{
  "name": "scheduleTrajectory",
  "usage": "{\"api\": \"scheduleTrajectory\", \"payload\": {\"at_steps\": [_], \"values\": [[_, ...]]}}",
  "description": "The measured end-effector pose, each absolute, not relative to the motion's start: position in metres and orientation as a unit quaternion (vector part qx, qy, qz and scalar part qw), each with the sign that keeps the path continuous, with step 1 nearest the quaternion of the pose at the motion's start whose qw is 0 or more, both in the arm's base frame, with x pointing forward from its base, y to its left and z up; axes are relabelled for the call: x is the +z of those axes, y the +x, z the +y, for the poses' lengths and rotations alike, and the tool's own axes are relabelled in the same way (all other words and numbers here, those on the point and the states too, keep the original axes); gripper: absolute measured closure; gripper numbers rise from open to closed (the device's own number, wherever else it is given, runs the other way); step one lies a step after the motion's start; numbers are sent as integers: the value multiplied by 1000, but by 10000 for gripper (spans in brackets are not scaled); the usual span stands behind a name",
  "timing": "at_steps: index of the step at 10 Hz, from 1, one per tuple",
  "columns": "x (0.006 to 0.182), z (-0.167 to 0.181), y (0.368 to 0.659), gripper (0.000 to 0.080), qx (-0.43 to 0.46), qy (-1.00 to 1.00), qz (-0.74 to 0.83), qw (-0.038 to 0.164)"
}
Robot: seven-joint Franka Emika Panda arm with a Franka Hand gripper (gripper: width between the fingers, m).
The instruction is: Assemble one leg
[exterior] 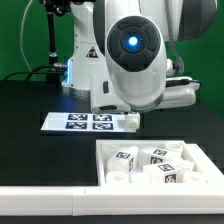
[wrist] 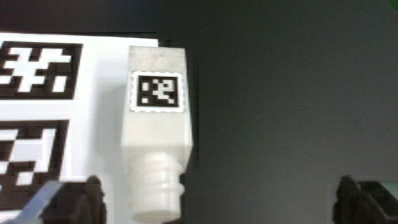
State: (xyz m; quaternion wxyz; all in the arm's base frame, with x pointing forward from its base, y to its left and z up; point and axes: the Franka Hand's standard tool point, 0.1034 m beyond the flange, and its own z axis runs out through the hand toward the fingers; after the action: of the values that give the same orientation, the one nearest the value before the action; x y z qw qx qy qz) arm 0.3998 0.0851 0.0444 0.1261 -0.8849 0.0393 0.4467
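Note:
One leg [wrist: 157, 110] is a small white oblong block with a black-and-white tag on its face and a narrower screw end. It lies on the edge of the marker board [wrist: 45, 70]. My gripper [wrist: 222, 205] is open above it. The screw end sits between the two dark fingertips [wrist: 75, 205], close to one of them, and touches neither. In the exterior view the same leg [exterior: 131, 120] lies at the exterior view's right end of the marker board [exterior: 80, 121], under the arm. The arm hides the gripper there.
A large white walled tray [exterior: 105, 165] stands in front, holding several more tagged white legs [exterior: 124, 157] and other white parts. The robot's base and body [exterior: 130, 50] tower over the marker board. A green backdrop stands behind.

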Motion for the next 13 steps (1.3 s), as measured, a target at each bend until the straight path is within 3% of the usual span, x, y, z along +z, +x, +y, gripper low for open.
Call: {"api": "scheduleTrajectory", "payload": {"at_steps": [2,7,11,13], "values": [[43,85,398,151,448,-884,39,126],[12,91,326,151,485,-869,23,96],[7,93,325,165,469,-878,6,100],[7,93,325,522,469,-878,6,100]]}}
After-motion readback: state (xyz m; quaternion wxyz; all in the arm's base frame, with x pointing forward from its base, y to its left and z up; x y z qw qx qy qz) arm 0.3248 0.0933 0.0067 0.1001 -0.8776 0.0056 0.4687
